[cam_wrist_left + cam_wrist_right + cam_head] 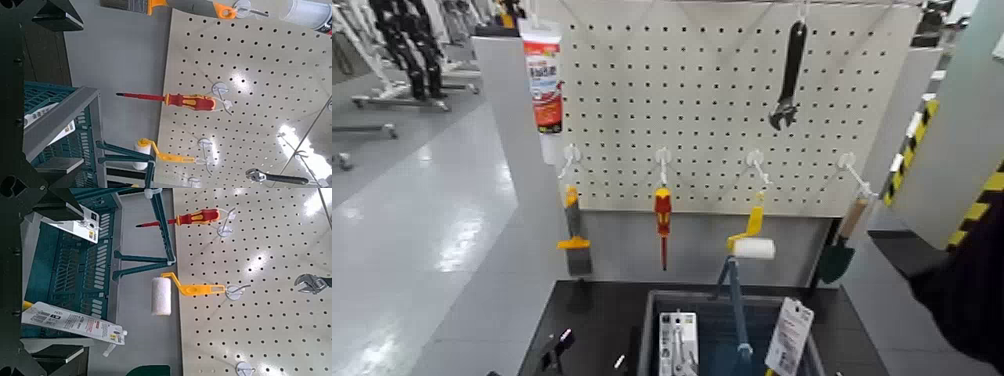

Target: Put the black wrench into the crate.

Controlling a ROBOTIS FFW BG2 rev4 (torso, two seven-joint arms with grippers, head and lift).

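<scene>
Pegboard [712,100] bkgd: black wrench [789,75] hanging near top-right corner, untouched; crate [650,330] waiting below. Nothing done yet. Gripper states: can't tell.

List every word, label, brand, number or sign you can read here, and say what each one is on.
No text can be read as it stands.
Tube hanging on the pegboard: red label with print, too blurred to read.
White hang tag in the crate: dark marks, too small to read.
White carded packs in the crate: print and a yellow patch, unreadable.
Black wrench: no marking visible.
</scene>
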